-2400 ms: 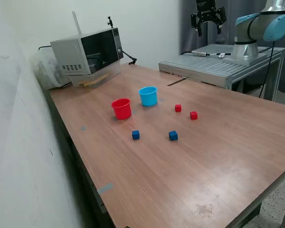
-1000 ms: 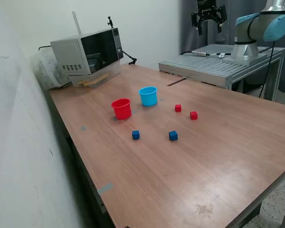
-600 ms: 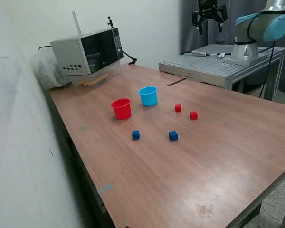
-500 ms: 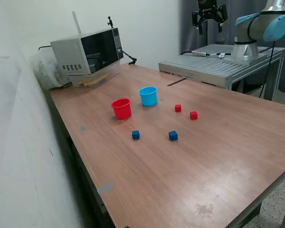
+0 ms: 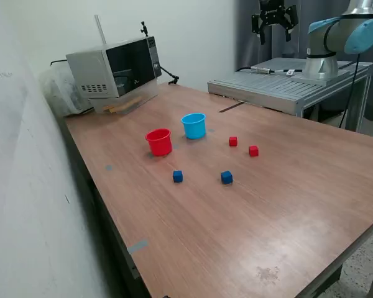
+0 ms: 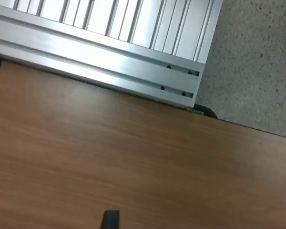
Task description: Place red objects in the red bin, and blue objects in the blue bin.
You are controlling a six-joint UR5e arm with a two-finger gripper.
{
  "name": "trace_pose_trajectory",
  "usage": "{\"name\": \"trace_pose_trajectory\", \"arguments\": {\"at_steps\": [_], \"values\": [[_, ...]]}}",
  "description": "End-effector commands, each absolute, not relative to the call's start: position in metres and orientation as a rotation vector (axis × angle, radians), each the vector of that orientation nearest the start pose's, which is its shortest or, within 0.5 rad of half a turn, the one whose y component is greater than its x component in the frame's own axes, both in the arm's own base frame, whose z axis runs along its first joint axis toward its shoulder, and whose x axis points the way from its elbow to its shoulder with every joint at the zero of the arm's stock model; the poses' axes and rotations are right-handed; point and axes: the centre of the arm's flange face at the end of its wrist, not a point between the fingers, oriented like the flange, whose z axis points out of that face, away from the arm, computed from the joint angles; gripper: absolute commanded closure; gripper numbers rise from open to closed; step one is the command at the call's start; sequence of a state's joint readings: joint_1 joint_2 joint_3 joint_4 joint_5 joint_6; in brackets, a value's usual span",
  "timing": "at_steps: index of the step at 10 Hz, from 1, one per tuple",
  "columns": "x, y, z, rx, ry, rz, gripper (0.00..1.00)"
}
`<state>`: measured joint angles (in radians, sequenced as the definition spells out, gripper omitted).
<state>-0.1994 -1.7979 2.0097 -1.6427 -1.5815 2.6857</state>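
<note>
The red bin (image 5: 159, 141) and the light blue bin (image 5: 194, 125) stand side by side on the wooden table (image 5: 286, 186). Two red cubes (image 5: 233, 141) (image 5: 253, 151) lie to the exterior view's right of the bins. Two dark blue cubes (image 5: 178, 177) (image 5: 227, 177) lie nearer the camera. My gripper (image 5: 273, 34) hangs high above the table's far side, well away from all of them, open and empty. In the wrist view its fingertips (image 6: 109, 220) show wide apart over bare table wood; no cube or bin appears there.
A microwave (image 5: 115, 71) sits at the table's far left corner with a plastic bag beside it. A ribbed aluminium plate (image 5: 280, 81) carries the arm's base (image 5: 323, 59); it also shows in the wrist view (image 6: 109, 43), beside speckled floor (image 6: 257, 62).
The gripper has hardly moved. The cubes and bins have not moved.
</note>
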Motion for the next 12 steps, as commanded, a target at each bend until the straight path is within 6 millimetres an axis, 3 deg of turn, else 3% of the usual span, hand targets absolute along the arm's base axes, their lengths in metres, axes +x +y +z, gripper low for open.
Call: {"name": "trace_pose_trajectory", "arguments": {"at_steps": [1,6,7,9,10,12], "values": [[-0.390,-0.059,0.381,-2.431,1.866,-0.187,0.00],[-0.399,-0.058,0.382,-2.442,1.888,-0.162,0.00],[-0.420,-0.057,0.392,-2.499,1.946,-0.077,0.00],[-0.454,-0.070,0.415,-2.705,2.078,-0.076,0.00],[-0.473,-0.069,0.422,-2.739,2.083,0.005,0.00],[-0.517,-0.064,0.419,-2.694,2.134,-0.021,0.00]]}}
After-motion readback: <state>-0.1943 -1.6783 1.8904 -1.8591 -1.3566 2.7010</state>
